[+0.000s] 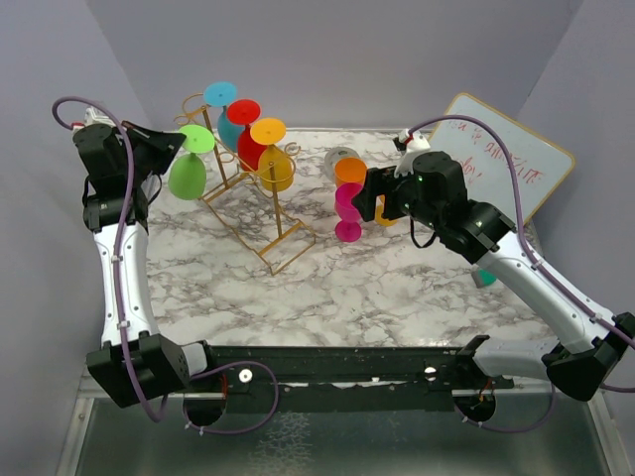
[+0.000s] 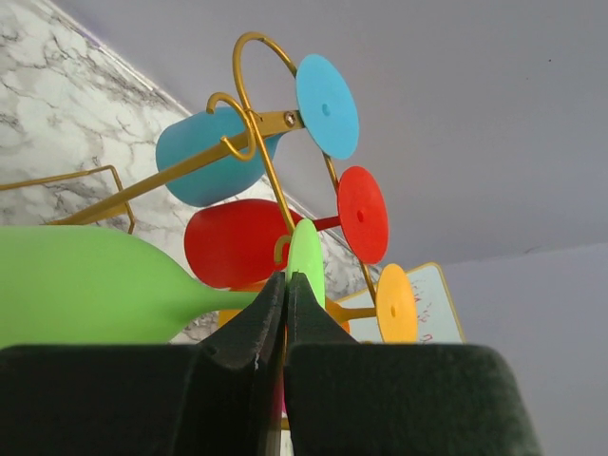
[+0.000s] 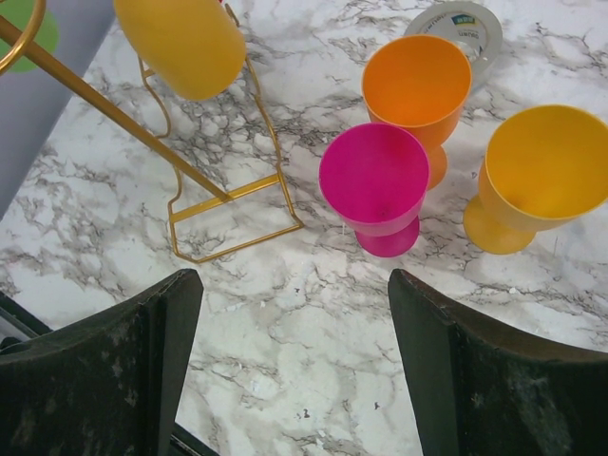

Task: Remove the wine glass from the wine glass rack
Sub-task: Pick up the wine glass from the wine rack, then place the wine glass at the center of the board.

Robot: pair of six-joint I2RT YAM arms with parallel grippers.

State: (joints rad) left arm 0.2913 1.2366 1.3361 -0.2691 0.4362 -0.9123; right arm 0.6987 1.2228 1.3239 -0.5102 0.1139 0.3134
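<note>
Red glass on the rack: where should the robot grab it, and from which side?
Probably the thin stem of the red glass, between its bowl and its flat round foot. The bowl looks too wide and smooth to pinch; the stem is slim. Come from the left arm's side, where the left gripper pinches the green glass by the edge of its foot.

The wine glass rack [image 3: 114,112] is gold, the wine glass [image 2: 85,285] green, the table [image 1: 397,288] grey-veined white.
</note>
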